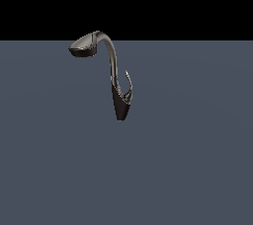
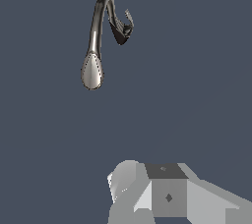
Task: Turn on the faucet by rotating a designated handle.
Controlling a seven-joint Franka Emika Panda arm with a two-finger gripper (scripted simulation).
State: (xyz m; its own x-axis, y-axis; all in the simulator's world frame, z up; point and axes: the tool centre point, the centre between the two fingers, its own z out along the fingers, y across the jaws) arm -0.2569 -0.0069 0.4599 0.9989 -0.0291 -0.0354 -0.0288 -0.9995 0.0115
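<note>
The faucet point(image 1: 113, 63) stands on the flat grey floor in the exterior view. Its dark tapered base point(image 1: 120, 106) points down, and its gooseneck curves up to an oval spout head point(image 1: 83, 46) on the exterior view's left. The handle point(image 1: 129, 84) is a thin curved lever rising from the base on the exterior view's right. The wrist view sees the faucet point(image 2: 96, 21) from above and from a distance, with its spout head point(image 2: 92, 71) and handle point(image 2: 129, 19). No gripper fingers show in the exterior view.
A white and grey blocky part of the robot arm point(image 2: 167, 193) fills the edge of the wrist view, far from the faucet. The grey floor point(image 1: 197, 160) runs back to a black background.
</note>
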